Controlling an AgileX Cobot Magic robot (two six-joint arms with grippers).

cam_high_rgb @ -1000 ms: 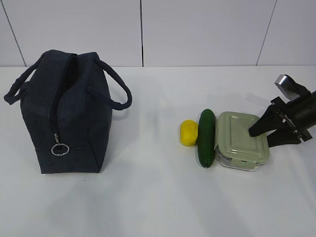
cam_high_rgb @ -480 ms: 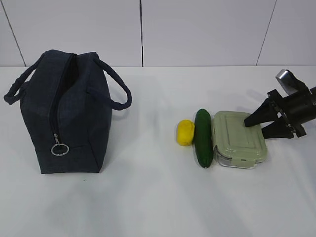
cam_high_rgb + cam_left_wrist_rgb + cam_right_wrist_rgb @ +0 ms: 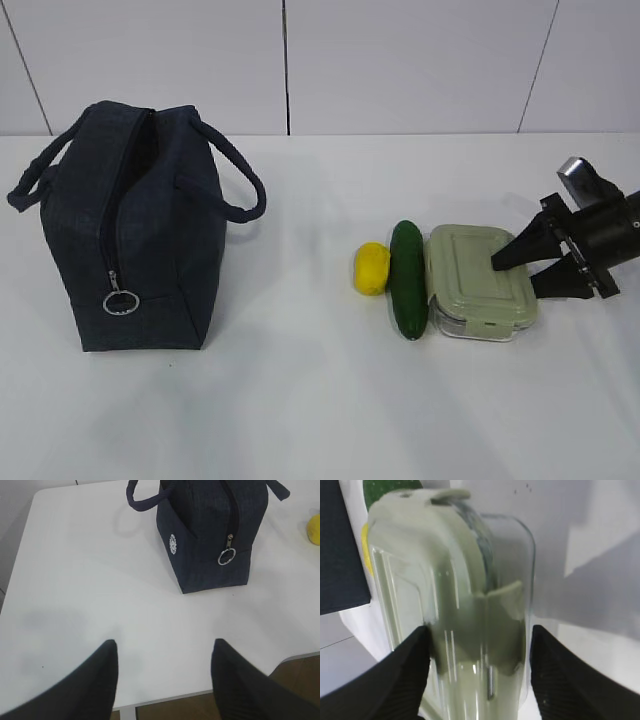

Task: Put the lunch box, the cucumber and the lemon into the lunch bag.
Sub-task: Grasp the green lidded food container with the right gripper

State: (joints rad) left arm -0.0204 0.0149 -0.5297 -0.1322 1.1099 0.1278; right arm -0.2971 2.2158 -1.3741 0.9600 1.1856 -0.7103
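Nudged a little leftward since a moment ago, the lunch box point(image 3: 478, 284) sits near the desk's right edge, the right gripper point(image 3: 521, 273) straddling its end, jaws spread wide, not yet clamped.

Nothing here is giving me any words, numbers or brand names that I can actually read. The only mark showing is a small round white emblem point(image 3: 173, 544) sitting on the end panel of the lunch bag point(image 3: 210, 540) in the left wrist view, and it is looking too small and blurred to make out as lettering.
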